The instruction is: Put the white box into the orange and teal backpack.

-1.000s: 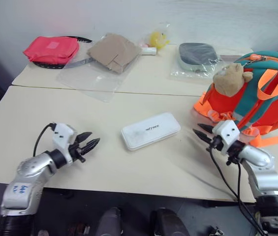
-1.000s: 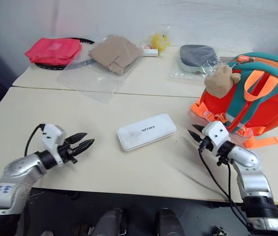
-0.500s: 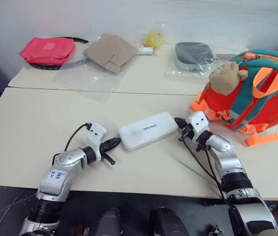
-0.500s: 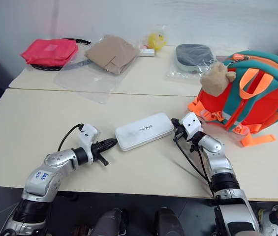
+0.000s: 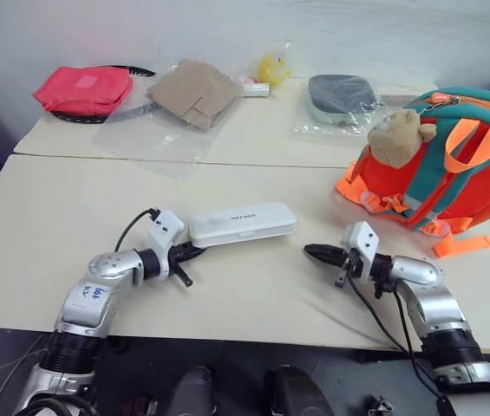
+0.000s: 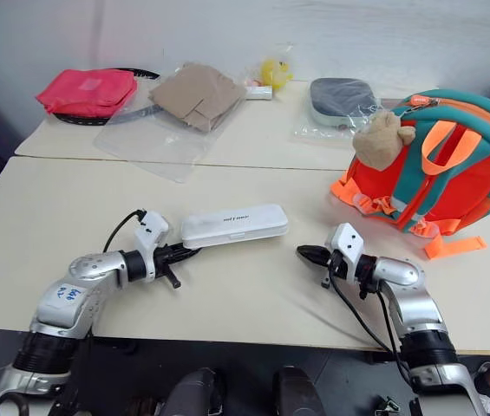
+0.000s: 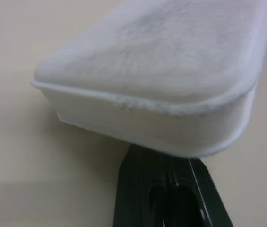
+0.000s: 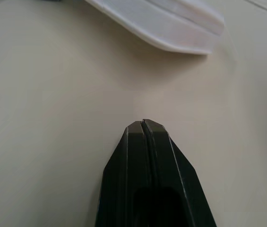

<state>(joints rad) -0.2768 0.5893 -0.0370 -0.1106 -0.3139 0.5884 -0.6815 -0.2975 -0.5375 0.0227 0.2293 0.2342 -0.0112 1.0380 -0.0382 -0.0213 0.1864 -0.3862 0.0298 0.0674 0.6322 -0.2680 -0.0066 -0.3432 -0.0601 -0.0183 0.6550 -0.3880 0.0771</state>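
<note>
Both arms low, jaws closed, pointing inward.

Flat white box (image 5: 243,224) is propped on the left gripper mid-table, well apart from upright orange and teal backpack (image 5: 453,165)

Lined up along the far table (image 5: 253,139): red-pink pouch (image 5: 84,87), tan folded cloth (image 5: 195,92) on clear plastic, small yellow toy (image 5: 270,68), bagged grey oval pouch (image 5: 342,97).

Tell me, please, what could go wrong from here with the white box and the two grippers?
1. The white box seems propped on the shut left gripper, whose fingers lie beneath its end rather than clamping it, so it may slide off.
2. The right gripper is shut and apart from the box, giving no support.
3. The orange and teal backpack looks zipped, so insertion may fail.
</note>
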